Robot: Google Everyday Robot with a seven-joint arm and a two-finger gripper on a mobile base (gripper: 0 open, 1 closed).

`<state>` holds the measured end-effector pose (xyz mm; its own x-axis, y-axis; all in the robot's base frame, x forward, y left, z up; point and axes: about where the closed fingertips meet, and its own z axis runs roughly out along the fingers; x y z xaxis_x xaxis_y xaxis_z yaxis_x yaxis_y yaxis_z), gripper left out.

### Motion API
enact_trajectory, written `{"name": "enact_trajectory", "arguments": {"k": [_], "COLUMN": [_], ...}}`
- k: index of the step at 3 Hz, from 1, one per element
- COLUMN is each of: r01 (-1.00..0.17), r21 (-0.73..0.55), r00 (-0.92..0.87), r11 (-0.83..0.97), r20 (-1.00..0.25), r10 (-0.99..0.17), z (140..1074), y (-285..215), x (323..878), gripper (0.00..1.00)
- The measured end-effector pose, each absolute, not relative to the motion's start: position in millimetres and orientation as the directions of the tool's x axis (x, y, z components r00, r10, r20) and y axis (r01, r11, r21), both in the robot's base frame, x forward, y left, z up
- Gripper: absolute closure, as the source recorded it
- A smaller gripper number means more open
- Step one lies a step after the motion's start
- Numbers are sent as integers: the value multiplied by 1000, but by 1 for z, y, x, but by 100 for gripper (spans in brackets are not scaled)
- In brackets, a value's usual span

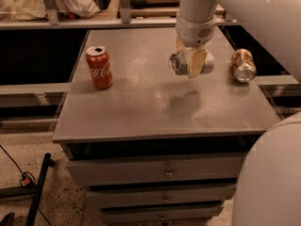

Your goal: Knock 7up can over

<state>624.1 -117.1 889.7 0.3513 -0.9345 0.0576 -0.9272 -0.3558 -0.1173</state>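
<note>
The 7up can is silvery and lies horizontal, its silver top facing left. My gripper hangs from the white arm over the middle-right of the grey table and is opening at the can. A beige finger crosses the can's middle. The can hangs a little above the tabletop, with its shadow on the surface below it.
A red Coca-Cola can stands upright at the table's left. An orange-brown patterned can lies on its side at the right edge. Drawers sit below the tabletop. The arm's white body fills the right of the view.
</note>
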Motion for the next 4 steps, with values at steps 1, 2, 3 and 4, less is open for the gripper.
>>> {"name": "enact_trajectory", "arguments": {"k": [1, 2, 3, 4], "r01": [-925, -921, -921, -931], "r21": [-134, -117, -117, -100], "r00": [352, 367, 367, 353], "r11": [-356, -373, -373, -352], "r20": [56, 65, 65, 8], "r10": [-934, -928, -928, -936], "z": [889, 874, 874, 864], "y": [-115, -120, -120, -121], "x": [629, 646, 646, 652], "gripper": [0, 0, 0, 0]}}
